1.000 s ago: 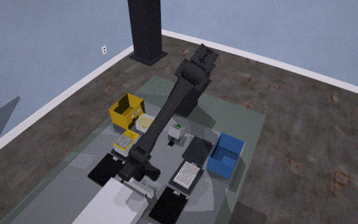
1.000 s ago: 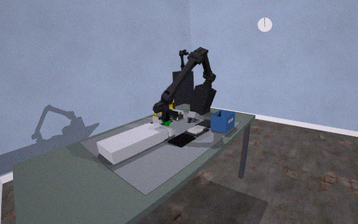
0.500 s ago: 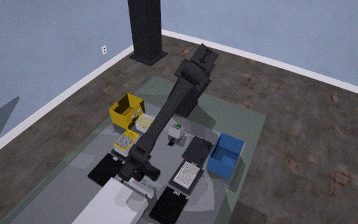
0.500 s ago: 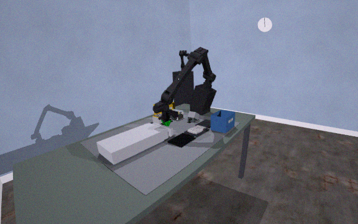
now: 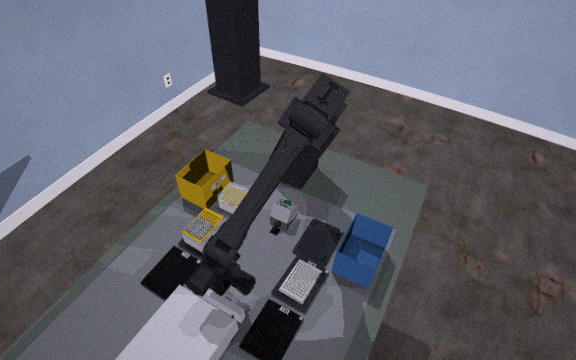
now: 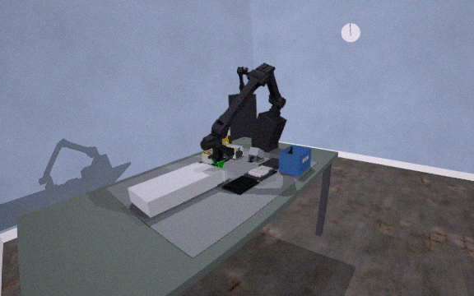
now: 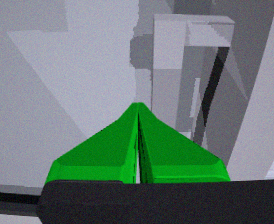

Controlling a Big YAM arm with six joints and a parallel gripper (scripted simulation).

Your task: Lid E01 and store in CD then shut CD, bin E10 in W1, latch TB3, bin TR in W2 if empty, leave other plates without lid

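My gripper [image 6: 220,164] [image 7: 137,111] is shut with nothing between its green fingers. It hangs low at the front end of the white cooler CD [image 5: 168,330] [image 6: 171,187], by the grey drawer front and handle [image 5: 225,306] [image 7: 188,63]. The white assay plate [image 5: 300,279] [image 6: 258,170] lies on its black nest. The yellow bin W1 [image 5: 203,176] stands at the back left, with the tip box TB3 [image 5: 232,196] beside it. The tip rack TR [image 5: 202,226] shows grey tips. The green key DONE [image 5: 284,202] sits on a grey block. No clear plate or lid is in view.
The blue bin W2 [image 5: 363,247] [image 6: 295,159] stands right of the nests. Empty black nests lie on the left [image 5: 170,272], at the front [image 5: 270,330] and behind the white plate [image 5: 318,241]. The arm reaches over TB3 and TR from its base [image 5: 308,160].
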